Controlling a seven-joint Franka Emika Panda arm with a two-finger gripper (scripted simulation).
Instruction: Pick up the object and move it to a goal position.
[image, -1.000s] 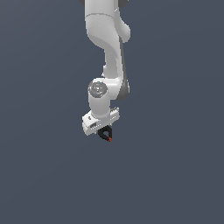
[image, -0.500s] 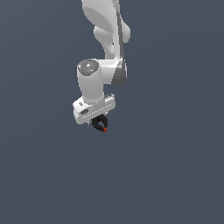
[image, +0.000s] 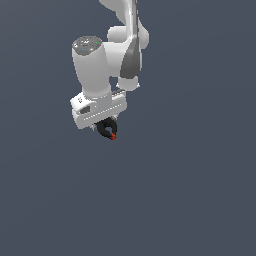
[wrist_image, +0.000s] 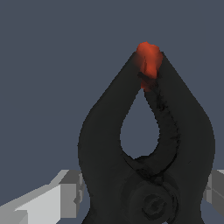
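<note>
The object, a small black spring clamp (image: 106, 130) with a ring-like middle and a tiny red tip, hangs below my white gripper (image: 103, 125) in the exterior view. The gripper is shut on it and holds it up in the air, left of the view's centre. The clamp's handles are hidden inside the gripper. In the wrist view the clamp (wrist_image: 148, 148) fills the picture, its red tip pointing away from the camera, with the grey fingers (wrist_image: 48, 199) at either side of its base.
A plain dark grey-blue surface (image: 190, 190) fills the background in both views. The white arm (image: 125, 45) rises above the gripper to the top edge.
The arm has carried the clamp toward the exterior view's left and somewhat up, and the wrist has turned. The clamp stays in the gripper.
</note>
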